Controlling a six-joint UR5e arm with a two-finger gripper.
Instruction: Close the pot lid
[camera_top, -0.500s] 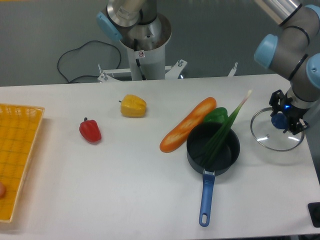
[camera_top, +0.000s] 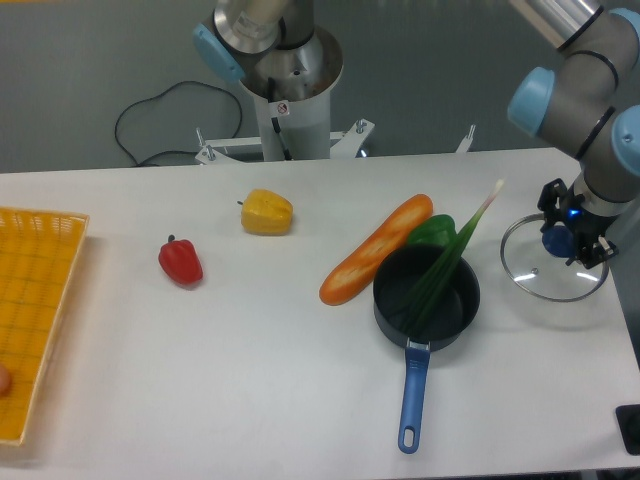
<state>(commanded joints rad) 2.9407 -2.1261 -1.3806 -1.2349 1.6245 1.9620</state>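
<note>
Found the round clear glass lid with thin silver rim and blue central knob held up above the white table, well apart from the small round near-black saucepan with 1 long blue handle and off to that pot's right side in the camera view. Saw the black two-finger gripper directly over the lid's centre, down at the knob, fingers standing either side of it. Fingers closed on the knob. Judged the step in hand as the carry of the lid.

Relation that mattered: pot lying to the left of the fingers and slightly nearer the camera, so the carry would run leftward across bare table. Pot handle pointed toward the camera, loop end farthest from the pot, clear of that path.

Complication noted: 1 long green leek-like stalk lay slanted in the pot, pale end jutting past the rim up and right, toward the lid. Likely to keep the lid from seating flat.

Just beside the pot's upper left, 1 orange bread-like loaf and 1 green pepper touching or nearly touching the rim.
</note>
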